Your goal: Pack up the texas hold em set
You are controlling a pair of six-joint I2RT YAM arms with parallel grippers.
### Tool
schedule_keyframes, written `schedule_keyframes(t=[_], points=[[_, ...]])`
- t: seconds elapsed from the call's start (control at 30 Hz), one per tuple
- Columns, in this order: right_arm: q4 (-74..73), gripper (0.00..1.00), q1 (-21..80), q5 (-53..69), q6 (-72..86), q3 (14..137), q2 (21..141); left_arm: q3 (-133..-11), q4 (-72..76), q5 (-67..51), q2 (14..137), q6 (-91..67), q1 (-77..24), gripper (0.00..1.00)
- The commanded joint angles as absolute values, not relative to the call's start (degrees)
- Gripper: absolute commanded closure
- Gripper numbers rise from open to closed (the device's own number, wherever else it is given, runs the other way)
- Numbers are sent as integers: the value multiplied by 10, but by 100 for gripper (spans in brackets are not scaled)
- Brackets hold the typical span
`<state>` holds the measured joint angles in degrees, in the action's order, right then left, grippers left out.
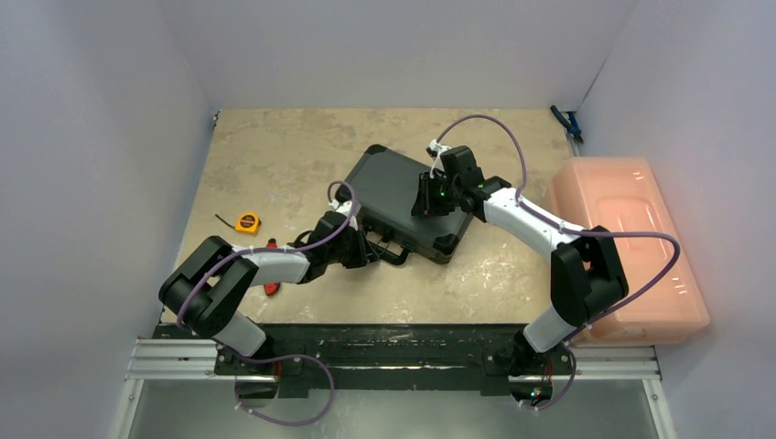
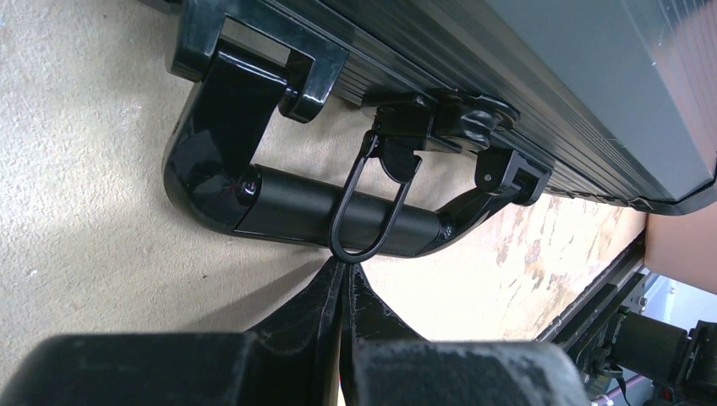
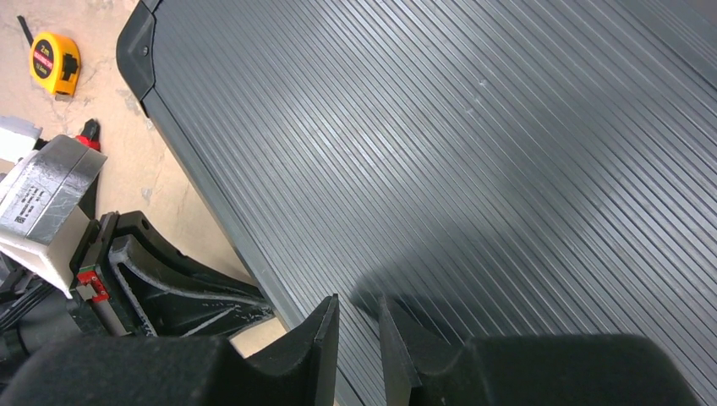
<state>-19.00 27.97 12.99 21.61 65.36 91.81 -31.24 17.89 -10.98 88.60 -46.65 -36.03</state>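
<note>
The black briefcase [image 1: 403,187] lies closed on the table, its ribbed lid filling the right wrist view [image 3: 465,152]. Its handle [image 2: 287,203] and a wire latch loop [image 2: 348,257] hang from the front edge. My left gripper [image 2: 347,269] is shut, its tips meeting just under the bottom of the wire loop; it sits at the case's near-left front [image 1: 366,249]. My right gripper [image 3: 357,304] rests tips-down on the lid near its front edge [image 1: 425,197], its fingers almost together with nothing between them. Chips, discs and dice are out of view.
A yellow tape measure [image 1: 247,222] and a red-handled knife [image 1: 271,285] lie left of the case, by my left arm. A large translucent pink bin [image 1: 631,247] stands along the right edge. A blue tool [image 1: 567,119] lies at the back right corner.
</note>
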Motion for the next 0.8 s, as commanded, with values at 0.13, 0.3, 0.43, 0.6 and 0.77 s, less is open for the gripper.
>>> schedule_keyframes(t=[0.13,0.3,0.43,0.6,0.77], points=[[-239,72,278,104,203,625,927,-311,202,-83,893,-453,-360,100],[-238,72,277,104,206,622,924,-296,193,-63,884,-461,-360,100],[-242,72,278,104,206,621,922,-293,208,-65,889,-464,-360,100],[-244,72,278,103,206,622,919,-314,207,-65,894,-466,-360,100],[-245,72,277,103,207,621,916,-332,194,-65,889,-463,-360,100]])
